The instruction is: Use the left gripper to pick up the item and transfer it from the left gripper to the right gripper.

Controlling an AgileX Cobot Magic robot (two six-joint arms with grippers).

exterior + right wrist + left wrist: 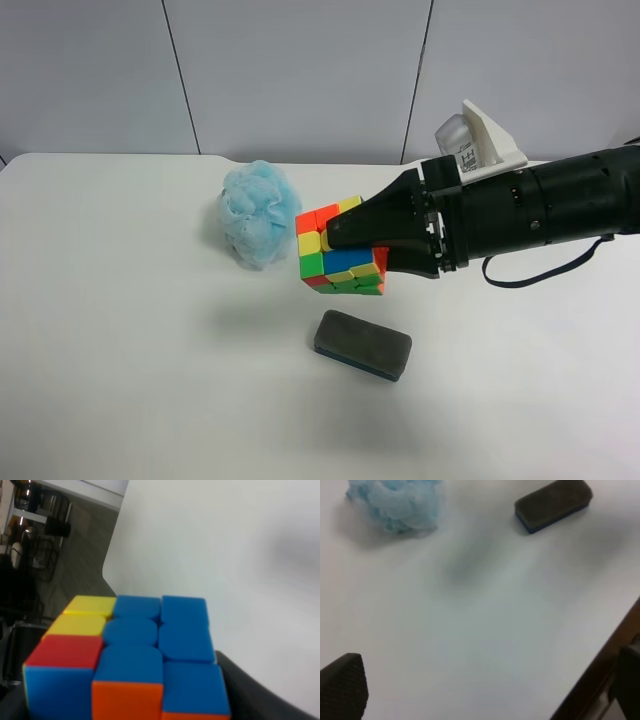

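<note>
Right arm (560, 205) outstretched, right end effector (352, 248) clamped around the cube (338, 263); left end effector (485, 685) seemingly spread wide.

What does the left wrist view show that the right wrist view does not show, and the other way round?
Only the left wrist view: the light-blue bath puff, the dark-grey eraser and the left tool, open and empty. Only the right wrist view: the puzzle cube close up, gripped by the right tool, and a grey floor with dark furniture beyond the table edge. Both share: the white table.
</note>
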